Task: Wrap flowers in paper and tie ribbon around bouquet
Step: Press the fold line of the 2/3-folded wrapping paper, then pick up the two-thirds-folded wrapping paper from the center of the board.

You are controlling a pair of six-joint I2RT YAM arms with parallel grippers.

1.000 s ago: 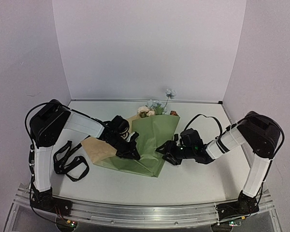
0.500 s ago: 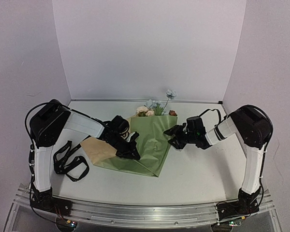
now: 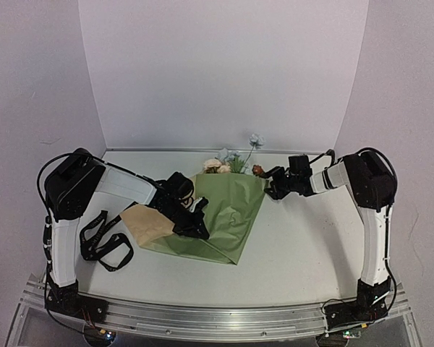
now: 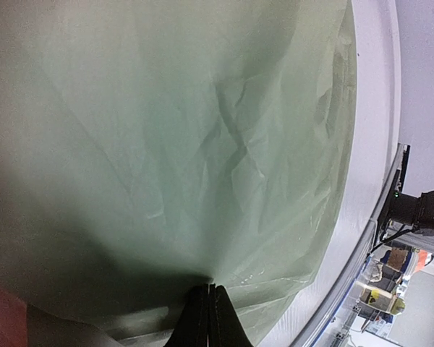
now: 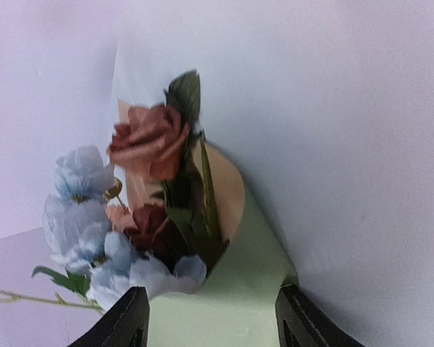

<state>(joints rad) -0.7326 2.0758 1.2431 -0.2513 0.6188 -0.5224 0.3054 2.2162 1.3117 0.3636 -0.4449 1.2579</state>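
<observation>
1. The paper lies folded over the flowers as a loose olive cone on the table. The blooms stick out at the far, wide end, and a tan flap of the reverse face shows on the left. The wrap is shaped, but nothing binds it yet.
2. The left gripper has its fingers pressed together, tips against the green sheet on the cone's left side. It is probably pinning the fold so it cannot spring open. The wrist view is too close to show whether a thin crease is nipped between the tips.
3. The right gripper is spread and empty, just beside the cone's far right corner. It faces the brownish-pink and pale blue heads, likely lined up to tuck or take that edge.
4. The ribbon lies in black loops at the near left, one end reaching the paper's left edge but not around the cone, so tying has not begun.
</observation>
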